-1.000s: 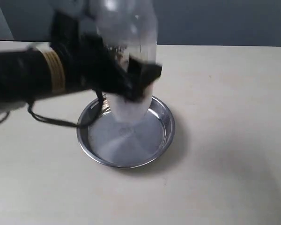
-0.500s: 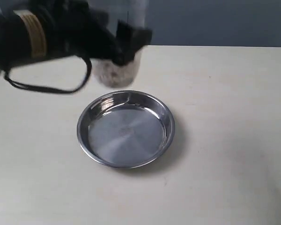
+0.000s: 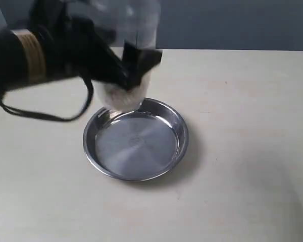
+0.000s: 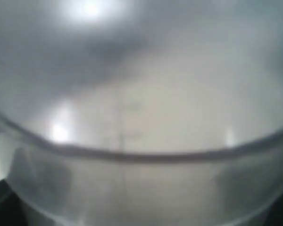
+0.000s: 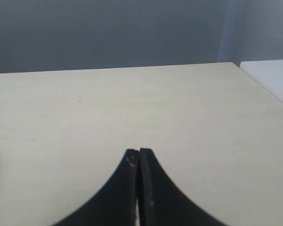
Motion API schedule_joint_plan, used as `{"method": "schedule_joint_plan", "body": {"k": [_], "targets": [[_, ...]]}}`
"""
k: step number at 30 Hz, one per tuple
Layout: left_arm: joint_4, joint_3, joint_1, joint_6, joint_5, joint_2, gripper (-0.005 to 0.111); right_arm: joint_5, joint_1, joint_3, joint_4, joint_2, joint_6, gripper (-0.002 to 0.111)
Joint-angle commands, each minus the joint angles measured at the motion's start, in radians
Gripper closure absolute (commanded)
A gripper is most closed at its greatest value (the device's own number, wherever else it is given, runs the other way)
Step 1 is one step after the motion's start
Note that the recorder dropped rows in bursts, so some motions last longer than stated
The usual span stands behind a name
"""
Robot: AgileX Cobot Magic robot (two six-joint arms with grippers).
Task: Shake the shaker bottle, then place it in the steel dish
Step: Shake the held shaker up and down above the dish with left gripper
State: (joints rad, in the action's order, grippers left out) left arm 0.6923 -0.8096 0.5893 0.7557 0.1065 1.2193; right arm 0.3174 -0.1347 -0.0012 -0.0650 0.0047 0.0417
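Observation:
The frosted shaker bottle hangs upright in the air over the far rim of the steel dish, blurred by motion, its top cut off by the frame edge. My left gripper is shut on the bottle's middle, reaching in from the left. In the left wrist view the bottle fills almost the whole picture and the fingers show at the two lower corners. The dish holds nothing. My right gripper is shut on nothing above bare table and does not show in the exterior view.
The pale table runs around the dish. A black cable hangs in a loop from the left arm on the left. The table's far edge meets a grey-blue wall.
The bottle rose from low over the dish to high behind it, then came down a little toward the dish's far rim. The left gripper kept hold throughout.

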Motion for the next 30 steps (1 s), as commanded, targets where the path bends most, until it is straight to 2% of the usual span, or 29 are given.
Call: {"method": "schedule_joint_plan", "body": {"k": [1,2,3,4,5,6,8,9,10,11,13,14,19,21,24,26,30], "targets": [[-0.011,0.066,0.011,0.028,0.000,0.075,0.106,-0.013,-0.003,0.001,-0.001,-0.005,0.002,0.109],[-0.005,0.023,0.019,0.052,0.031,0.020,0.106,-0.013,-0.003,0.001,-0.001,-0.005,0.002,0.109],[0.047,-0.041,0.021,0.020,0.119,-0.070,0.106,-0.013,-0.003,0.001,-0.001,-0.005,0.002,0.109],[0.051,-0.067,0.018,-0.034,0.114,-0.101,0.106,-0.013,-0.003,0.001,-0.001,-0.005,0.002,0.109],[0.027,-0.047,0.018,-0.034,0.046,-0.078,0.106,-0.013,-0.003,0.001,-0.001,-0.005,0.002,0.109],[-0.002,0.030,0.018,-0.034,-0.061,0.031,0.106,-0.013,-0.003,0.001,-0.001,-0.005,0.002,0.109],[-0.054,0.045,0.028,0.015,-0.130,0.093,0.106,-0.013,-0.003,0.001,-0.001,-0.005,0.002,0.109],[-0.059,0.020,0.050,0.015,-0.119,0.043,0.106,-0.013,-0.003,0.001,-0.001,-0.005,0.002,0.109],[-0.017,-0.018,0.071,-0.010,-0.020,-0.043,0.106,-0.013,-0.003,0.001,-0.001,-0.005,0.002,0.109],[0.010,-0.014,0.071,-0.019,0.035,-0.053,0.106,-0.013,-0.003,0.001,-0.001,-0.005,0.002,0.109],[-0.011,0.108,0.067,-0.014,-0.017,0.121,0.106,-0.013,-0.003,0.001,-0.001,-0.005,0.002,0.109],[-0.011,0.111,0.067,-0.008,-0.031,0.162,0.106,-0.013,-0.003,0.001,-0.001,-0.005,0.002,0.109],[0.055,-0.045,0.099,-0.031,0.067,-0.012,0.106,-0.013,-0.003,0.001,-0.001,-0.005,0.002,0.109],[0.040,-0.047,0.099,-0.039,0.065,-0.017,0.106,-0.013,-0.003,0.001,-0.001,-0.005,0.002,0.109],[0.045,0.007,0.098,-0.053,-0.035,0.117,0.106,-0.013,-0.003,0.001,-0.001,-0.005,0.002,0.109],[0.039,-0.030,0.105,-0.049,-0.078,0.119,0.106,-0.013,-0.003,0.001,-0.001,-0.005,0.002,0.109],[0.043,-0.093,0.114,-0.051,0.038,0.004,0.106,-0.013,-0.003,0.001,-0.001,-0.005,0.002,0.109]]}}
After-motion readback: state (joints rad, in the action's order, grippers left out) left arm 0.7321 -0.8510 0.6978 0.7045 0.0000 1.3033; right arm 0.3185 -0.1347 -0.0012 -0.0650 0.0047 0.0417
